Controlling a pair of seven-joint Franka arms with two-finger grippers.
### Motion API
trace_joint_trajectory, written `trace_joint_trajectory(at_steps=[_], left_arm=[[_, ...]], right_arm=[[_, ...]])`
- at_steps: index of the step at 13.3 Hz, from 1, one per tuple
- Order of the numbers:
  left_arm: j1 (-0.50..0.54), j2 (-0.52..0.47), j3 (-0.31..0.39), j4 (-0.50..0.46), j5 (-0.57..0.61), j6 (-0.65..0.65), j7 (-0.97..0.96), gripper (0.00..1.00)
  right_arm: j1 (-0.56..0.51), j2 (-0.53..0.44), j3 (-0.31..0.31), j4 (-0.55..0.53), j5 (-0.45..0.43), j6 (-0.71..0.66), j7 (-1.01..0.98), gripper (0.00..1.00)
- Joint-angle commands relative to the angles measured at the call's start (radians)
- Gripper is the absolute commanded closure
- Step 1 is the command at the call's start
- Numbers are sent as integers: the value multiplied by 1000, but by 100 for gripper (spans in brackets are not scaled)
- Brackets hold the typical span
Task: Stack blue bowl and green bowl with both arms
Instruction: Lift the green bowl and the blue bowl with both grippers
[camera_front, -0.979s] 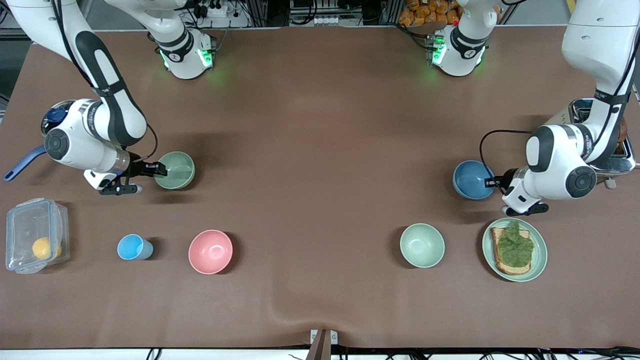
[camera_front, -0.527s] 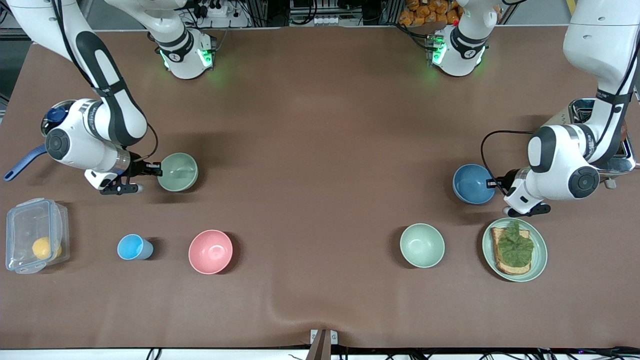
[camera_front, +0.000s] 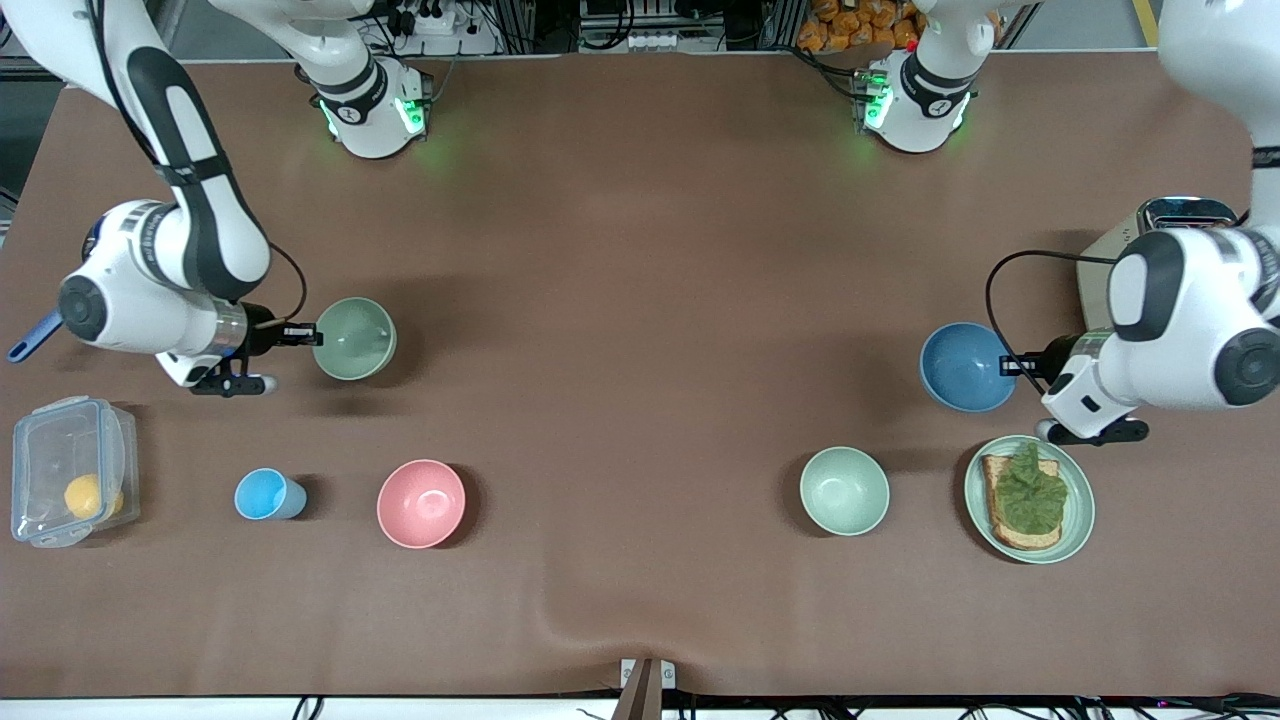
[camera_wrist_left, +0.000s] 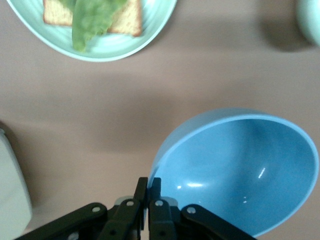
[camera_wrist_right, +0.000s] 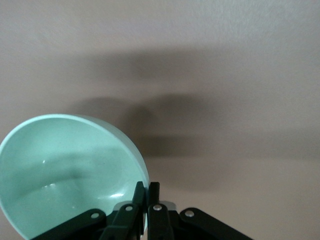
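While each bowl hangs pinched by its rim, both sit well apart: green bowl (camera_front: 355, 339), clamped in right gripper (camera_front: 305, 336), over the right arm's end; blue bowl (camera_front: 965, 367), clamped in left gripper (camera_front: 1018, 366), over the left arm's end. Judged: stacking needs both carried toward mid-table.

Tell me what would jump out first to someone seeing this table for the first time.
Each arm pinches a bowl by its rim: the left end effector is shut on the blue bowl at the left arm's end of the table, the right end effector on the green bowl at the right arm's end. Nearer the front camera sit a pink bowl, a paler green bowl and a plate of toast.
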Motion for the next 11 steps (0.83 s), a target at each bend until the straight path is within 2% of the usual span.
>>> trace_joint_trajectory(at_steps=[1, 5, 8, 11], left_arm=[[-2, 8, -45, 84, -16, -62, -4, 100], [-2, 2, -94, 104, -18, -74, -47, 100], [-31, 5, -126, 161, -21, -74, -146, 100], [-46, 6, -171, 166, -21, -74, -232, 100]], right_arm=[[61, -38, 1, 38, 13, -71, 155, 100], [261, -77, 9, 38, 25, -65, 507, 100], [361, -77, 7, 39, 163, -16, 609, 100], [495, -54, 9, 31, 172, 102, 802, 100]])
